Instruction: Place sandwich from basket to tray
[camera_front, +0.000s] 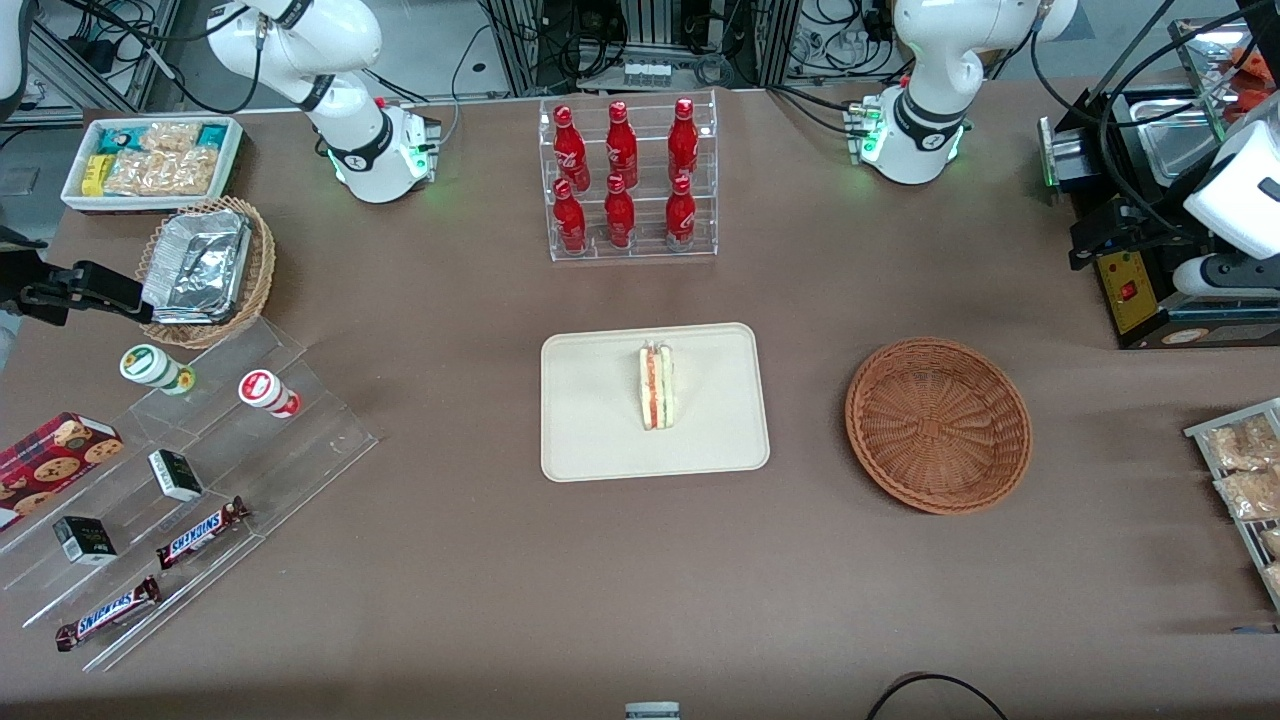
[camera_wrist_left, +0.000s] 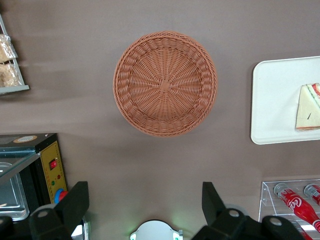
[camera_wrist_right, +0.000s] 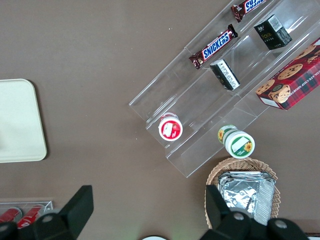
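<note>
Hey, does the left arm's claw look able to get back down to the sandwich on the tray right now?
Probably yes. The claw hangs open above the table beside the empty basket, and the sandwich lies uncovered on the tray.

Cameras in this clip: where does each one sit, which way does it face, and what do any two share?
Front view: high, facing both arm bases, looking down on the brown table; cream rectangular plastic tray holds the triangular white-bread sandwich; round reddish-brown wicker basket lies empty.
Left wrist view: looks straight down from high above the basket; the open gripper shows its two dark fingers.
Right wrist view: looks down on the clear acrylic snack steps; parked fingers show.
Shared: the tray, sandwich and basket appear in both the front and left wrist views.
</note>
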